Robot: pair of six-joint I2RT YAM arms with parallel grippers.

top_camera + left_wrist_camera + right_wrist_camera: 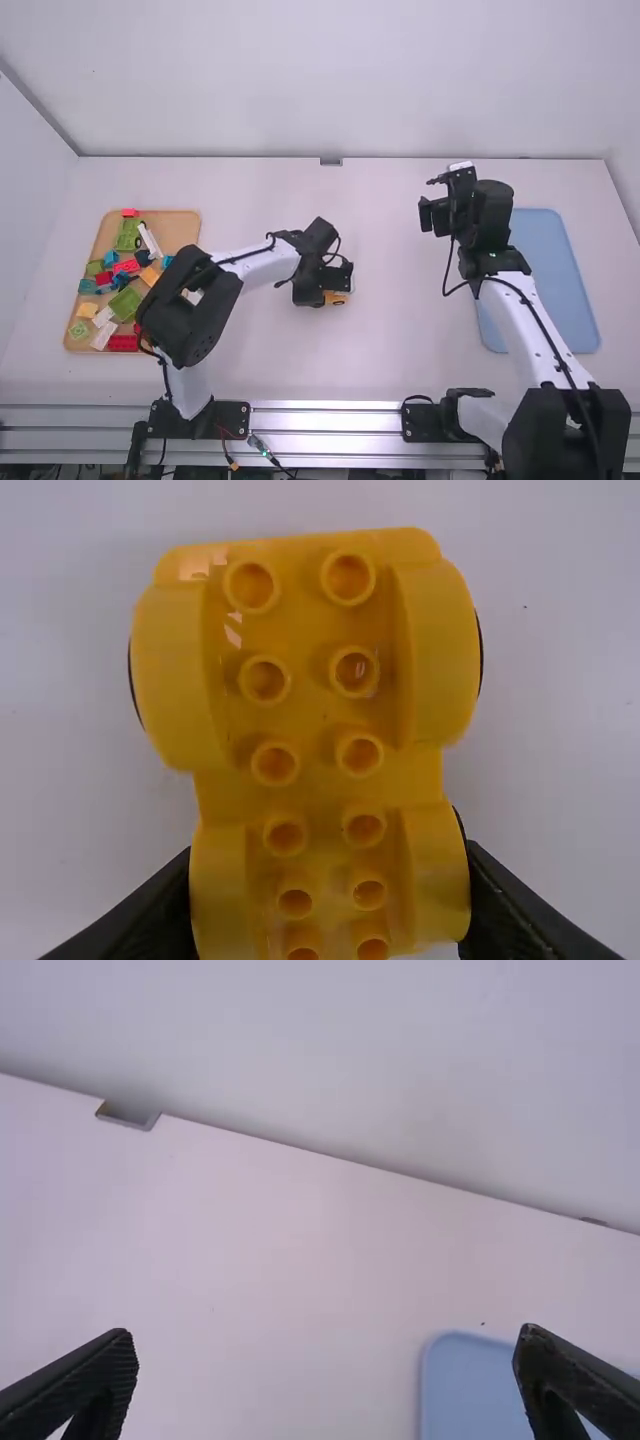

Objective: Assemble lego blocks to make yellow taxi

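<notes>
Apparently positioning the base for a yellow taxi; next calls for a level release, then the first block pressed on squarely. Spread across the high view's clock, left to right: near nine, one wooden tray (182,225) with over a dozen loose blocks (127,303), too jumbled for exact counting; toward six, one yellow car base (320,710) with twelve studs, snug between the left gripper's (329,853) fingers; near three, one right gripper (325,1338), wide apart and empty; farther out, past three, one blue tray (550,270).
</notes>
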